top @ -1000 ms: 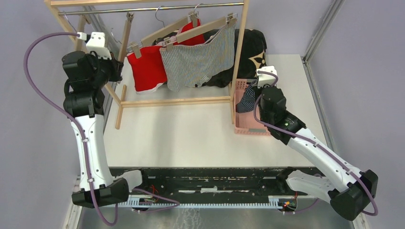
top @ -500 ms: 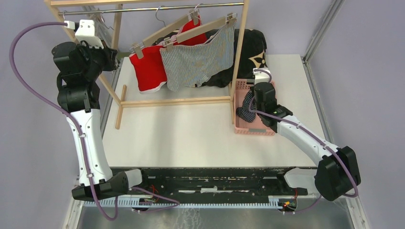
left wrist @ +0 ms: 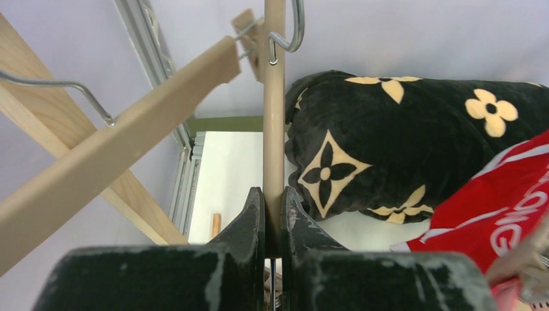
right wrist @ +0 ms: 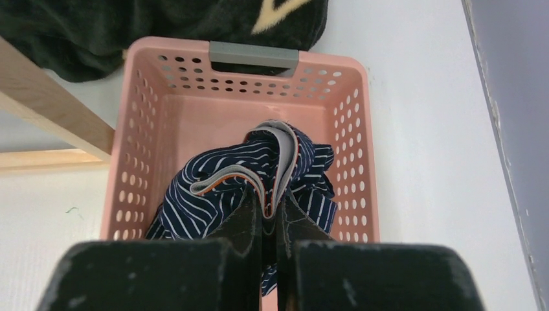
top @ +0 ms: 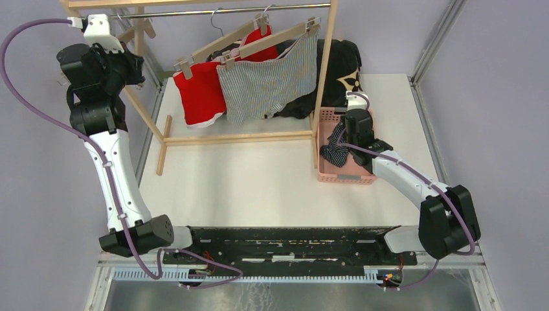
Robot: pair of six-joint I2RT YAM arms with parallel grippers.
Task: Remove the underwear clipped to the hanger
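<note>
1. The left claw [left wrist: 272, 194] is clamped on a bare wooden hanger [left wrist: 274, 129] at the rack's [top: 236, 138] left end, by the table's [top: 259, 188] left edge.
2. The red underwear [top: 197, 97] and grey pinstriped underwear [top: 268, 84] hang clipped side by side, with open table in front.
3. The right claw [right wrist: 268, 201] is closed on the navy striped underwear [right wrist: 194, 194], bunched inside the pink basket [right wrist: 353, 129] beside the rack's right post.

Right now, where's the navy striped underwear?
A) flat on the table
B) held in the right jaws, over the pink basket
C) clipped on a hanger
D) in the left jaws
B: the right wrist view shows the navy striped underwear bunched between the walls of the pink basket, with the right jaws closed on its waistband.
</note>
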